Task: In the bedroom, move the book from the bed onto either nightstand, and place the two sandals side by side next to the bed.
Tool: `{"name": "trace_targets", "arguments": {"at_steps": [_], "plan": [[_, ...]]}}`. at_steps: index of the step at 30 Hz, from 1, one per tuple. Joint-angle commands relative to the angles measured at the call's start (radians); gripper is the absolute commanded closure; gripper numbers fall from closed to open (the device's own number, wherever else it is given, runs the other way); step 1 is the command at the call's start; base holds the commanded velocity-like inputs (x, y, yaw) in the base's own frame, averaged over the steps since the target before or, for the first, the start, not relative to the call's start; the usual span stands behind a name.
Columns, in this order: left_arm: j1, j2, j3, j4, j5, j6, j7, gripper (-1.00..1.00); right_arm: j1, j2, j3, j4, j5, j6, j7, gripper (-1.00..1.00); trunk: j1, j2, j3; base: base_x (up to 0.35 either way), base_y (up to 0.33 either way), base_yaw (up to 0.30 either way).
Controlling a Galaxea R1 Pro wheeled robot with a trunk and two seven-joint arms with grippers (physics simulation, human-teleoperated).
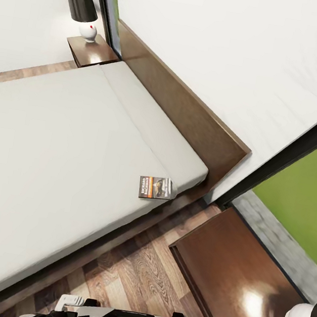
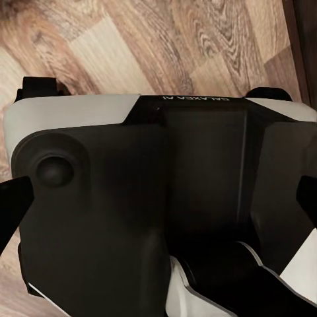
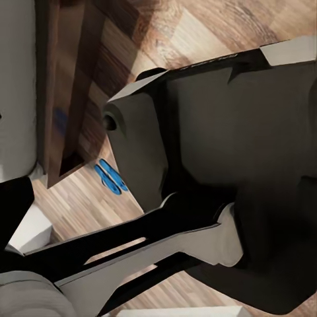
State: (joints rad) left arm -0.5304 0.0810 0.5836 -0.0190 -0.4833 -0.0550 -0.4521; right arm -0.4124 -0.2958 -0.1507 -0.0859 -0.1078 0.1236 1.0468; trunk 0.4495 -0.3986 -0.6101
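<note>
While book (image 1: 157, 187) lies on bed (image 1: 52, 152) corner, near nightstand (image 1: 242, 274); end effector states cannot be told.

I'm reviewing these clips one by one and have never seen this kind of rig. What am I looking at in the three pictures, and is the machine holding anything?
It is a simulated wheeled robot with two arms. The large picture comes from its head camera, looking down: a bed with a pale mattress, a book lying near the mattress's edge, a glossy nightstand close by on the right, and a second nightstand with a lamp on the far side. The other two come from cameras on each arm, looking down past the robot's own dark base at the wood floor. The right one catches two blue sandals on the floor. Nothing appears to be held; the finger positions are unclear.
</note>
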Motion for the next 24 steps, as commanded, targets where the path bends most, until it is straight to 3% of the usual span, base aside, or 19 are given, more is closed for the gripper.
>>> {"name": "trace_targets", "arguments": {"at_steps": [1,19,22,24], "plan": [[0.000,0.000,0.007,0.001,-0.011,-0.005,-0.002,-1.00,0.000,-0.001,-0.001,-0.003,-0.008,0.014,0.004,-1.00,0.000,-0.001,-0.001,0.000,0.000,0.000],[0.000,-0.007,0.007,0.001,-0.011,-0.005,-0.002,-1.00,0.000,-0.005,-0.006,-0.022,-0.015,0.027,0.005,-1.00,0.000,-0.001,-0.001,0.000,0.000,0.000],[0.000,-0.007,0.007,0.001,-0.011,-0.005,-0.002,-1.00,0.000,-0.005,-0.006,-0.050,-0.016,0.027,0.006,-1.00,0.000,-0.001,-0.001,0.000,0.000,0.000],[0.000,-0.007,0.007,0.001,-0.011,-0.005,-0.002,-1.00,0.000,-0.005,-0.006,-0.126,-0.018,0.041,0.007,-1.00,0.000,-0.001,-0.001,0.000,0.000,0.000]]}}
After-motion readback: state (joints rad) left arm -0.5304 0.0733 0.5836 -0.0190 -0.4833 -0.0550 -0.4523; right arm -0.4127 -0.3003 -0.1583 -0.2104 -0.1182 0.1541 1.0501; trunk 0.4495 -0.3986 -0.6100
